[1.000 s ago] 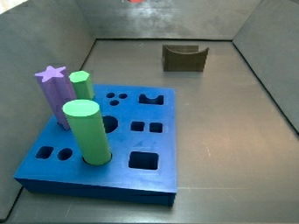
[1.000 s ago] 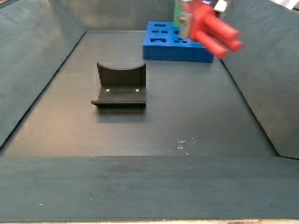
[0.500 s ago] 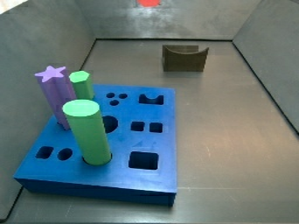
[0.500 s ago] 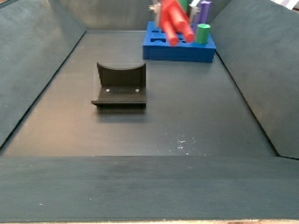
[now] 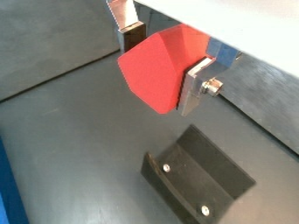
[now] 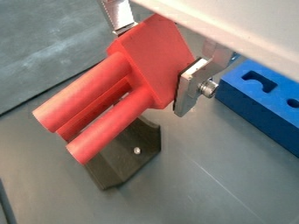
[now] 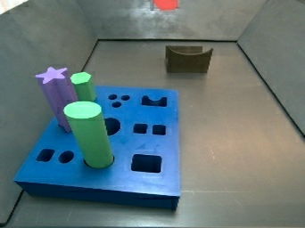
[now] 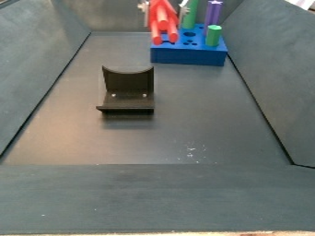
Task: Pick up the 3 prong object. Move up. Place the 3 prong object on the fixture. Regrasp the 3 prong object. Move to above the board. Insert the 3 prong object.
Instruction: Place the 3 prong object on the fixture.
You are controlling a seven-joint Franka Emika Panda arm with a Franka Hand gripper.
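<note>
Two silver fingers (image 5: pixel 195 85) of the end effector (image 6: pixel 149 54) clamp the 3 prong object (image 6: pixel 107 98) | you see it held in the air, prongs angled down | fixture (image 5: pixel 198 180) sits on the floor below the end effector | board (image 6: pixel 265 105) lies beside it, well apart from the fixture (image 8: pixel 125 90).

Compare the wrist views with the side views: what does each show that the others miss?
Only the wrist views show the gripper up close, its silver fingers clamped on the red 3 prong object, above the fixture. Only the side views show the whole board with two green cylinders and the purple star peg. Both share the 3 prong object, the fixture and some of the board.
</note>
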